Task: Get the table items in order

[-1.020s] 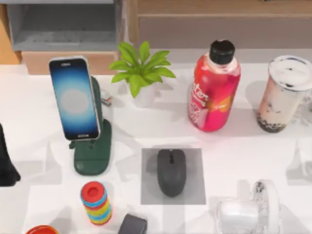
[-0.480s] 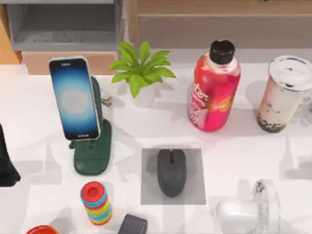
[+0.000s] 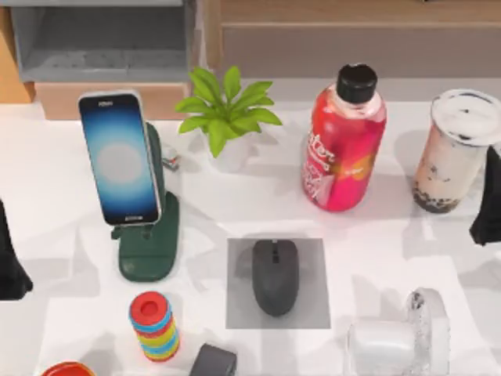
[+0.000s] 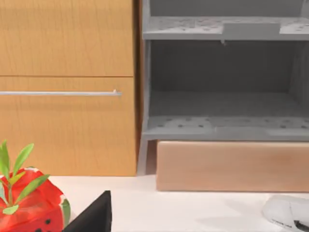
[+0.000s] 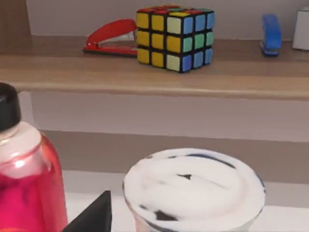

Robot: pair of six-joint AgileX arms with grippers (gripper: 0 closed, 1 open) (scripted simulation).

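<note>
The broad flat white tabletop [image 3: 376,227] carries many items. The clear white-lidded milk-tea cup with dark pearls at its bottom [image 3: 452,153] stands upright near the back right corner, and the right wrist view looks onto its white lid [image 5: 193,186] from close above. The right end effector [image 3: 488,200] shows as a dark shape at the tabletop's right edge, just beside the cup; whether its fingers are spread or pressed together cannot be told. Left of the cup stands a red plastic drink bottle with a black cap [image 3: 343,141], tilted a little, and farther left along the back edge a small green plant in a white pot [image 3: 227,117].

The slim smartphone with a glowing blue-white screen [image 3: 119,157] leans on a dark green phone stand [image 3: 153,235] in the left half of the tabletop. The dark grey oval computer mouse [image 3: 275,276] lies on a grey square pad [image 3: 313,309] near the middle of the front edge.

The left end effector [image 3: 9,262] sits parked at the tabletop's left edge; how its fingers stand cannot be told either.
</note>
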